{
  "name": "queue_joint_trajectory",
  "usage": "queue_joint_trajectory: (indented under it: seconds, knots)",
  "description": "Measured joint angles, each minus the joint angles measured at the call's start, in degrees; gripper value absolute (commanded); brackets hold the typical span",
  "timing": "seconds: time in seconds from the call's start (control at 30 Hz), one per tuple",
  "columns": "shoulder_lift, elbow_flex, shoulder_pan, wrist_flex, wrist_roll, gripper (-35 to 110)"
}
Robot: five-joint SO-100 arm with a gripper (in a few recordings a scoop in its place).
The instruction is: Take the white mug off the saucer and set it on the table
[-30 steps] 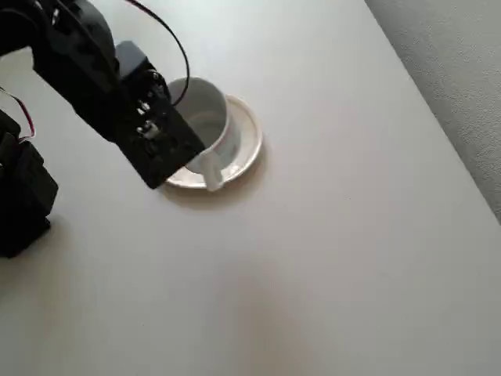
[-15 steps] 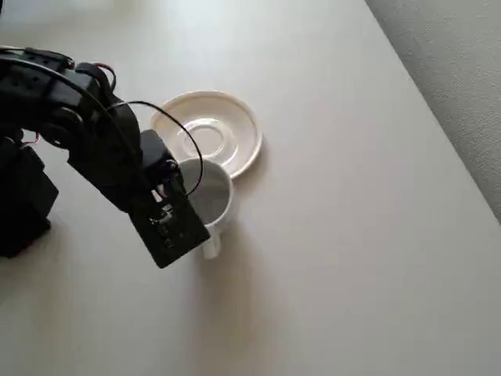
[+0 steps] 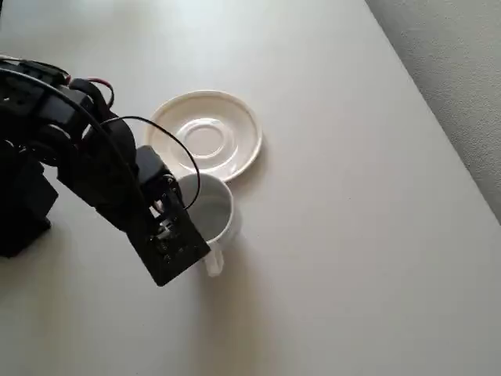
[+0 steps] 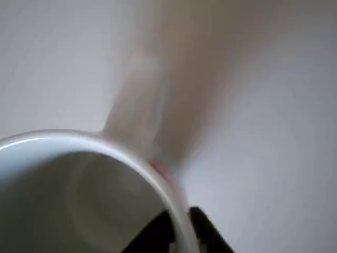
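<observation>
White ceramic mug (image 3: pixel 210 215) sits just below the round cream saucer (image 3: pixel 207 134), left of centre on the beige tabletop (image 3: pixel 352 235). The black gripper (image 4: pixel 180 232) is pinched onto its rim, one finger inside, one outside.

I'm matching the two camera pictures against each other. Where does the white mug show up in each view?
Overhead view: the white mug sits left of centre, just below the saucer, partly under the claw.
Wrist view: the white mug fills the lower left, rim and inside showing.
Shared landmark: the mug's handle.
</observation>
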Motion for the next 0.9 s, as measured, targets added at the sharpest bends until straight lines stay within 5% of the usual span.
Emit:
queue_joint_trajectory:
  seconds: [0.37,0.63,0.9]
  knots:
    - [0.0,0.0,1.8,0.0,-3.3,-1]
    - [1.1,-0.2,1.9,0.3,-6.3,35]
    - [4.7,-0.2,1.9,1.6,-8.3,23]
